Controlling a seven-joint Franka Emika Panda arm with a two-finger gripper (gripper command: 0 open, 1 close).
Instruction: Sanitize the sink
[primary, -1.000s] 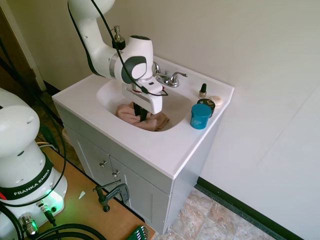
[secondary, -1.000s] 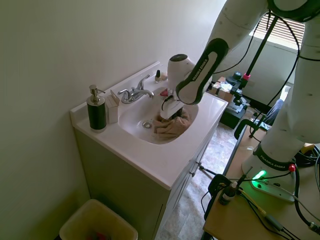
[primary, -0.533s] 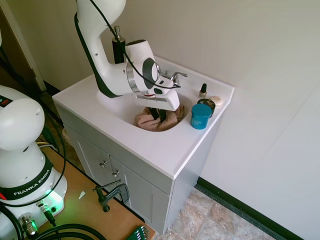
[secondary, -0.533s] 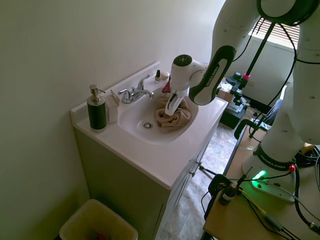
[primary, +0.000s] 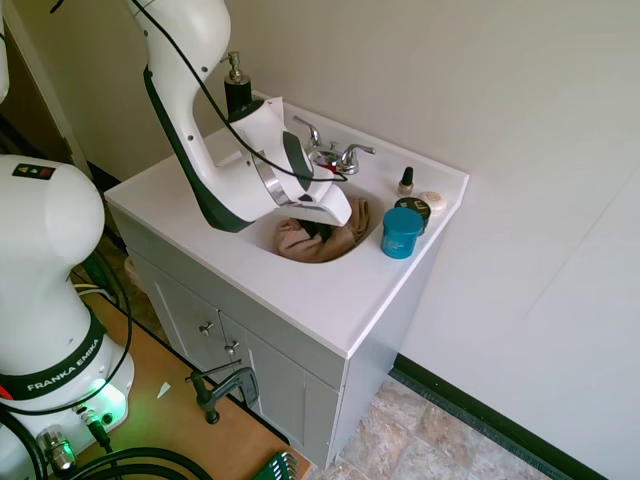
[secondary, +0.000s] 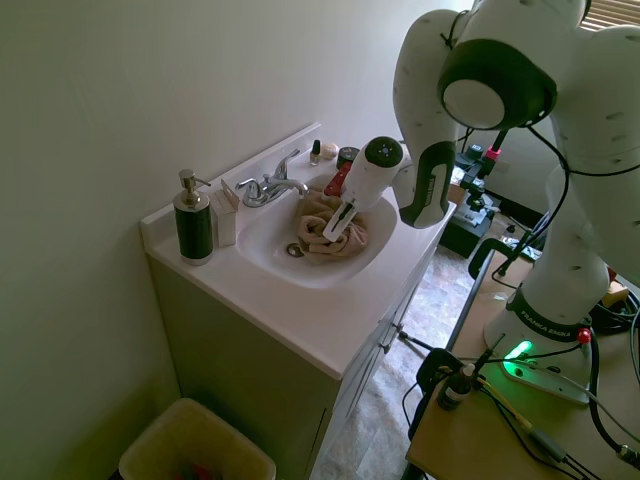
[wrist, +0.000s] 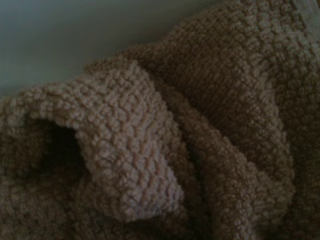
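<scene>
Second exterior view: white sink (secondary: 262, 240) at centre-left of the frame, set in a white worktop (secondary: 330, 320). Crumpled tan towel (secondary: 330, 228) bunched in the basin, just right of the small chrome drain (secondary: 293, 249). Gripper (secondary: 335, 226) angled down from the upper right, buried in the towel's folds; jaws hidden by cloth and wrist, so apart or clamped cannot be told. Chrome faucet (secondary: 270, 185) at the back rim, dark soap dispenser (secondary: 192, 220) at the far left of the worktop, beige bin (secondary: 195, 445) on the floor at lower left.

First exterior view: same sink (primary: 262, 232) at centre frame, mostly covered by the arm coming in from the upper left. Towel (primary: 325, 238) showing at the basin's right side, beneath the gripper (primary: 318, 228). Teal jar (primary: 402, 232) on the worktop (primary: 300, 290) just right of the basin, small dark bottle (primary: 406, 181) behind it near the wall.

Wrist view: filled with nubbly tan towel (wrist: 150, 150), a strip of white basin (wrist: 75, 35) at upper left.
</scene>
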